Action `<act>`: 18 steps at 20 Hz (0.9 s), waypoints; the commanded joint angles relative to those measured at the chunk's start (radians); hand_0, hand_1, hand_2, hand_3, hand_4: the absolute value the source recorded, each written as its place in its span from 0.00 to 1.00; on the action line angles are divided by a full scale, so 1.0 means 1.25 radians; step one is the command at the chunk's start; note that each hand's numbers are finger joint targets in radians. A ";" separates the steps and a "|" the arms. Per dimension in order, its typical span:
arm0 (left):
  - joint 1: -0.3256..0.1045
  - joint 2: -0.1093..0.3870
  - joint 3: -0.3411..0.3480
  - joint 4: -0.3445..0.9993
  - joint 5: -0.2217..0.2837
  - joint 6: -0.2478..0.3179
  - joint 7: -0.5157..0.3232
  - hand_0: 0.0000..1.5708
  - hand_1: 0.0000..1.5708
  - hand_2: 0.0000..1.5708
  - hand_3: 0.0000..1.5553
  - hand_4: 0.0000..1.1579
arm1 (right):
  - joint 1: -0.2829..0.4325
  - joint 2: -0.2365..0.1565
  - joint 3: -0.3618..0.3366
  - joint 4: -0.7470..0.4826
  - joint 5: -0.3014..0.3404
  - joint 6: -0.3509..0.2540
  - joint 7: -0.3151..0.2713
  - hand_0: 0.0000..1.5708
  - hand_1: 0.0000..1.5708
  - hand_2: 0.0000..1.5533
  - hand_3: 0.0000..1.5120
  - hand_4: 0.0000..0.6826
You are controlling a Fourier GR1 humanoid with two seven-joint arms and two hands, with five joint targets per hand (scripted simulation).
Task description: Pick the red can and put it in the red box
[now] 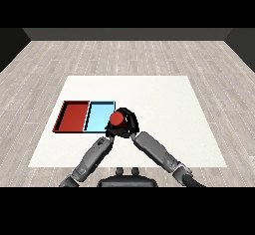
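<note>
two trays [74, 116] sit side by side on my worktop [164, 109]; my right hand [128, 121] curls round the red can [117, 119] at the blue tray's [98, 115] right edge. i can't tell the left hand's [107, 132] fingers.

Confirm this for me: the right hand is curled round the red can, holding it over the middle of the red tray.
Not quite. The head view shows the right hand curled round the red can, but at the right edge of the light blue tray, not over the red tray, which lies further left.
</note>
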 commanded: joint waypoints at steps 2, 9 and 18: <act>-0.027 -0.010 -0.045 -0.016 -0.010 0.121 0.068 0.96 0.96 0.94 0.89 0.76 | -0.022 0.007 -0.007 -0.003 -0.015 0.003 0.027 0.99 0.99 0.94 0.92 0.90; -0.025 -0.010 0.027 -0.011 -0.013 0.117 -0.005 1.00 1.00 0.96 0.91 0.83 | -0.007 0.007 -0.004 -0.052 0.013 -0.013 0.053 0.91 0.91 0.93 0.91 0.90; -0.025 -0.010 0.014 -0.015 -0.046 0.154 -0.002 1.00 1.00 0.97 0.94 0.97 | 0.032 0.007 -0.016 -0.062 0.080 0.020 0.075 0.00 0.00 0.00 0.00 0.00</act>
